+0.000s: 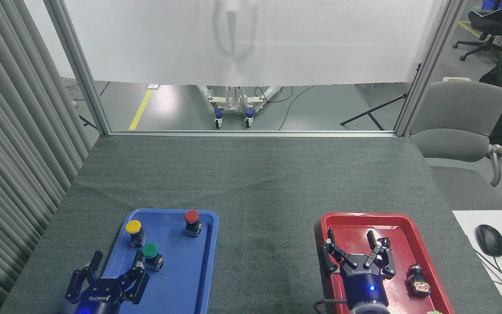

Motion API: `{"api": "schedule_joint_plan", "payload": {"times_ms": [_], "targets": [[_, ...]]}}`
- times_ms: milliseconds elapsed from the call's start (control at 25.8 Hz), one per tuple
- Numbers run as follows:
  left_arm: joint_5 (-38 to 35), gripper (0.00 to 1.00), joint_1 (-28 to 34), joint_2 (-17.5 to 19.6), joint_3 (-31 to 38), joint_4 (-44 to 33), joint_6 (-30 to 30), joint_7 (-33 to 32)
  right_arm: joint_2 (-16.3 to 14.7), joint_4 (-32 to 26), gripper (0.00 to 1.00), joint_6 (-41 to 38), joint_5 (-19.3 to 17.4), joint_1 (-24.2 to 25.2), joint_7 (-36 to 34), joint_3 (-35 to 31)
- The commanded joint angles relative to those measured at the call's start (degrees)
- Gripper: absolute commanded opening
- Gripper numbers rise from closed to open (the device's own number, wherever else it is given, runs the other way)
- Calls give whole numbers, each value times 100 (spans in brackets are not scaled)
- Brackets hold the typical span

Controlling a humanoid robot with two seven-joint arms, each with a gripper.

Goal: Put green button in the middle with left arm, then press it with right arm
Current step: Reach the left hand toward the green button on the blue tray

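Green button (150, 254): upright in the blue tray (198, 279), near its left side, just in front of the yellow button (134, 231) and well apart from the red button (192, 221). Not yet lifted.
Left pincer (116, 263): fingers spread wide, holding nothing; its right finger stands just beside the green button, which lies to the right of the gap, not between the fingers.
Middle of the table (268, 244): bare grey felt between the two trays; no button there yet.
Right pincer (352, 242): open and empty, over the red tray (401, 261), well apart from the middle.
Done: nothing of the task itself, by my judgement; the left pincer is only near its target.
Left: grasp, carry to the middle, set down, then press with the right arm.
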Motion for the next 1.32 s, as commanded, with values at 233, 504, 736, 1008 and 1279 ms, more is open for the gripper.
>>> {"api": "schedule_joint_plan", "payload": {"times_ms": [233, 504, 736, 1008, 1279], "targets": [[35, 99, -131, -48, 12, 109, 12, 21, 73, -114, 100, 30, 242, 79, -2, 15], [-35, 99, -307, -22, -23, 188, -14, 21, 37, -140, 100, 30, 242, 272, 7, 15], [-36, 99, -272, 14, -67, 188, -146, 3, 46, -140, 100, 21, 541, 352, 7, -64], [-27, 99, -272, 31, -119, 214, -199, -15, 99, -140, 100, 39, 532, 360, -2, -55], [-27, 99, -272, 31, -119, 276, -199, -23, 116, -149, 100, 48, 541, 360, -46, -2]]}}
